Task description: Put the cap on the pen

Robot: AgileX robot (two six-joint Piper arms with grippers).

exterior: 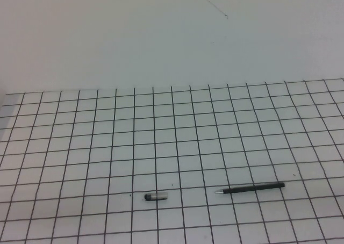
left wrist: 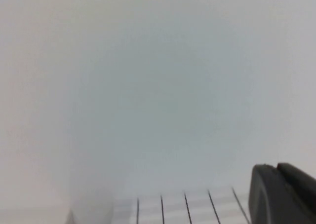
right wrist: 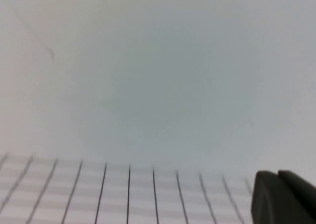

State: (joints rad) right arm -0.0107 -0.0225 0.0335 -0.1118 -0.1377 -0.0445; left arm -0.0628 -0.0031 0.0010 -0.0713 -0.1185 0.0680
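The pen (exterior: pixel 252 188) is a thin black stick with a small silvery tip pointing left. It lies flat on the gridded table near the front right. The short dark and translucent grey cap (exterior: pixel 155 196) lies flat to its left, about two squares from the tip. Neither gripper shows in the high view. In the left wrist view my left gripper (left wrist: pixel 276 167) appears as two dark fingertips pressed together, holding nothing, above the table's far grid lines. In the right wrist view my right gripper (right wrist: pixel 278 173) looks the same, shut and empty. Neither wrist view shows the pen or cap.
The white table (exterior: pixel 172 142) with black grid lines runs back to a plain white wall (exterior: pixel 161 34). A thin dark mark (exterior: pixel 215 7) is on the wall at the upper right.
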